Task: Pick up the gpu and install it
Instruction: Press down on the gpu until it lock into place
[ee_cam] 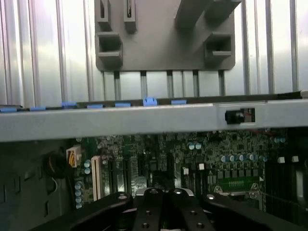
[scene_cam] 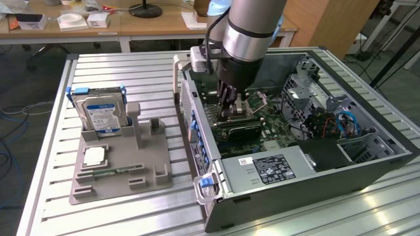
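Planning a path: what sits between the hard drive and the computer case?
In the exterior view, grey upright posts of the holder tray stand between hard drive and computer case, then a bare strip of slatted table.

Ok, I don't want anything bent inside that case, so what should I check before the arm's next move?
1. Computer case side open: ok.
2. Pincer low inside the case, over the motherboard: ok.
3. Gpu directly below the pincer: ok.
4. Gpu seated in its slot: cannot tell.
5. Hard drive upright in the grey holder, outside the case: ok.
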Action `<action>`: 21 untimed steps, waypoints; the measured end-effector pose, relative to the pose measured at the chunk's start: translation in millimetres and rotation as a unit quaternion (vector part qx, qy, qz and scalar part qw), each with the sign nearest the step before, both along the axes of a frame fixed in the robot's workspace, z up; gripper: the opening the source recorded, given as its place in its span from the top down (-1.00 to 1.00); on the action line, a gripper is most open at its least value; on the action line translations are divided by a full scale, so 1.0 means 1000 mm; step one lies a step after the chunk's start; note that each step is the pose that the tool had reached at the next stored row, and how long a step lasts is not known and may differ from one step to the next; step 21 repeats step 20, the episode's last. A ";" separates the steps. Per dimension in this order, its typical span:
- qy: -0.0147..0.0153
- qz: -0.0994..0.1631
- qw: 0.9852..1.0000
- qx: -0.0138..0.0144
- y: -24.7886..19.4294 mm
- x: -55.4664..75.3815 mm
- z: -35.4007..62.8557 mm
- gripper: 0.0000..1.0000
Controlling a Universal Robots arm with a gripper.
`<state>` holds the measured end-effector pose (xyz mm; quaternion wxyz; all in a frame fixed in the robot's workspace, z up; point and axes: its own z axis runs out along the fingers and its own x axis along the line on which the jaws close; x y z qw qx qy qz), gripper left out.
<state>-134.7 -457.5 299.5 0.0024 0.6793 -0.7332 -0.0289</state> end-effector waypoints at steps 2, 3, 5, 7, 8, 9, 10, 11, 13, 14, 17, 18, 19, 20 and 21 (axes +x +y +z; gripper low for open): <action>0.000 0.000 1.000 0.000 0.0001 0.008 -0.0003 0.79; 0.000 0.000 1.000 0.000 0.0001 0.012 -0.0005 0.79; 0.000 0.000 1.000 0.000 0.0001 0.021 -0.0011 0.79; 0.000 0.000 1.000 0.000 0.0001 0.030 -0.0015 0.79; 0.000 0.000 1.000 0.000 0.0001 0.035 -0.0017 0.79; 0.000 0.000 1.000 0.000 0.0001 0.039 -0.0018 0.79; 0.000 0.000 1.000 0.000 0.0001 0.044 -0.0019 0.79; 0.000 0.000 1.000 0.000 0.0001 0.046 -0.0020 0.79; 0.000 0.000 1.000 0.000 0.0001 0.047 -0.0020 0.79; 0.000 0.000 1.000 0.000 0.0001 0.047 -0.0020 0.79; 0.000 0.000 1.000 0.000 0.0001 0.047 -0.0020 0.79; 0.000 0.000 1.000 0.000 0.0001 0.047 -0.0020 0.79; 0.000 0.000 1.000 0.000 0.0001 0.047 -0.0020 0.79; 0.000 0.000 1.000 0.000 0.0001 0.047 -0.0020 0.79; 0.000 0.000 1.000 0.000 0.0001 0.047 -0.0020 0.79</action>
